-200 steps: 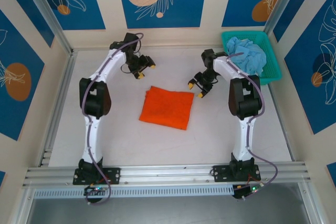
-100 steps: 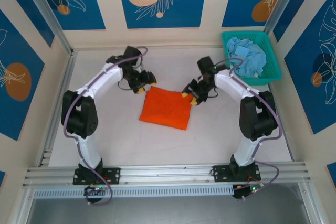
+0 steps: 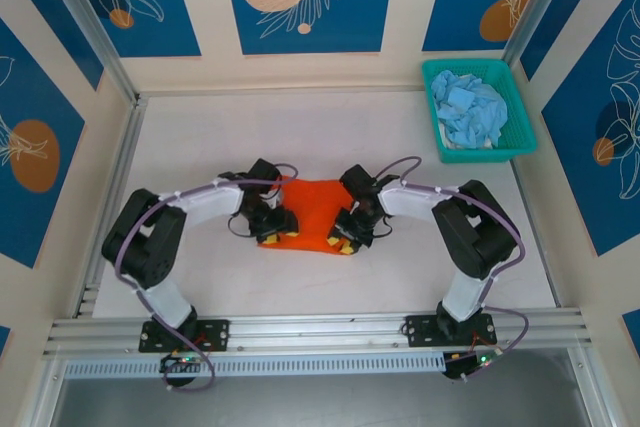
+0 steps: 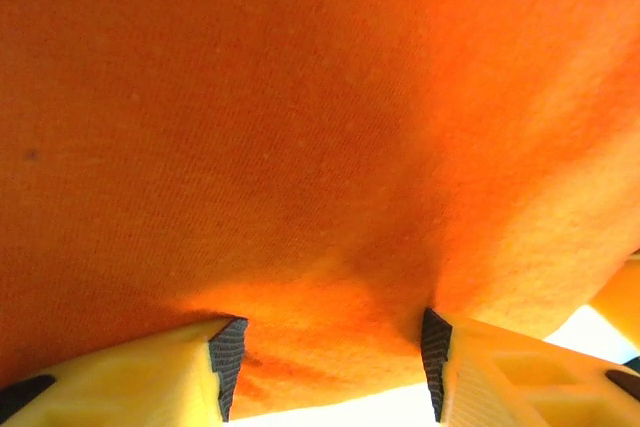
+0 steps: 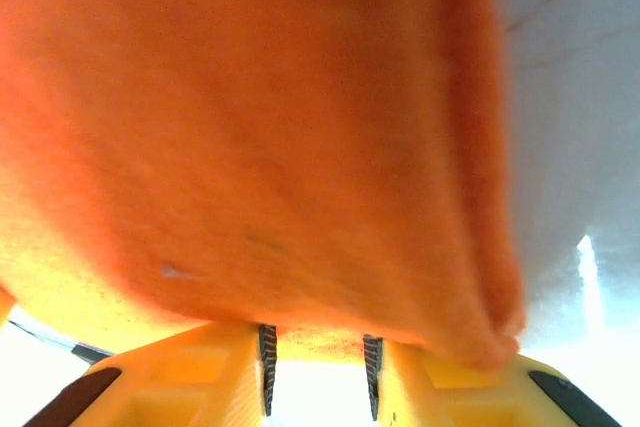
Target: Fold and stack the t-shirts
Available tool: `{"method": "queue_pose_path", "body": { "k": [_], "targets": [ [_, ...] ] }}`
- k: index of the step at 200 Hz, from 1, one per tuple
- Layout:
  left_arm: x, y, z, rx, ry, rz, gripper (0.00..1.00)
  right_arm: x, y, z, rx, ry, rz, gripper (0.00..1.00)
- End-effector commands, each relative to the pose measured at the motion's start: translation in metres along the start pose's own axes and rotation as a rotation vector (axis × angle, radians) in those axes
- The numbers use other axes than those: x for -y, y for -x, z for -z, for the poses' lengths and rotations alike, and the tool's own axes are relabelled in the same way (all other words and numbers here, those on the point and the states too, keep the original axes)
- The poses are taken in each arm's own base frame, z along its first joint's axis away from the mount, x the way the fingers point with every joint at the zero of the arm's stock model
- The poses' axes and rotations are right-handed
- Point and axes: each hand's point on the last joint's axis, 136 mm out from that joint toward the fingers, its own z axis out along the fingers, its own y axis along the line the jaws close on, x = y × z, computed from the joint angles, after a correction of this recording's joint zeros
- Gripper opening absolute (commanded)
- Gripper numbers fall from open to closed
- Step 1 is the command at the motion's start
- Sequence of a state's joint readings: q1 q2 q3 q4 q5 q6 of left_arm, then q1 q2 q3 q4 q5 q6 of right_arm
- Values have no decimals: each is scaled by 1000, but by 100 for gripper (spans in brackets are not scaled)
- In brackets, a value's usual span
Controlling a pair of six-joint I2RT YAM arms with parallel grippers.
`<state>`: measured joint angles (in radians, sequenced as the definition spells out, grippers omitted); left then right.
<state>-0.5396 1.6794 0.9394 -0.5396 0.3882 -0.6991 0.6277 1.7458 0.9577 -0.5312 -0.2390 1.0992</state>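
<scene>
The folded orange t-shirt lies flat in the middle of the table. My left gripper is down at its near left corner and my right gripper at its near right corner. In the left wrist view the orange cloth bulges between the left gripper's pads, which stand well apart. In the right wrist view the shirt's edge lies over the tips of the right gripper, whose jaws are narrow with a lit gap between them. Pale blue t-shirts are heaped in the basket.
The teal mesh basket stands at the far right corner against the wall. Aluminium frame rails run along the table's left side and front. Both forearms reach low over the shirt from either side.
Both grippers swung from the shirt's far corners to its near edge and dropped onto the cloth. Both pairs of jaws narrowed, the right more than the left.
</scene>
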Motion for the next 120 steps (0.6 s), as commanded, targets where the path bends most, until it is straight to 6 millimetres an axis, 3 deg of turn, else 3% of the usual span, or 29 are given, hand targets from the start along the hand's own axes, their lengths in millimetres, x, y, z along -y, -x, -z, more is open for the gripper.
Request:
{"method": "queue_pose_path", "body": {
  "k": [1, 23, 49, 65, 74, 90, 120],
  "targets": [
    [-41, -15, 1, 41, 117, 19, 54, 30, -4, -7, 58, -132, 50, 35],
    [-44, -20, 23, 103, 135, 11, 58, 31, -12, 4, 101, -158, 129, 42],
    [-32, -9, 74, 211, 141, 2, 67, 6, -16, 37, 170, -48, 187, 47],
    [-16, 5, 101, 267, 115, -20, 68, -16, -8, 63, 220, 42, 190, 45],
    [-3, 16, 112, 288, 89, -37, 65, -26, 2, 75, 239, 85, 170, 38],
    [18, 39, 118, 293, 63, -69, 59, -38, 28, 90, 248, 136, 101, 23],
    [44, 92, 101, 246, 44, -135, 58, -62, 74, 92, 204, 160, 61, 15]
  ]
}}
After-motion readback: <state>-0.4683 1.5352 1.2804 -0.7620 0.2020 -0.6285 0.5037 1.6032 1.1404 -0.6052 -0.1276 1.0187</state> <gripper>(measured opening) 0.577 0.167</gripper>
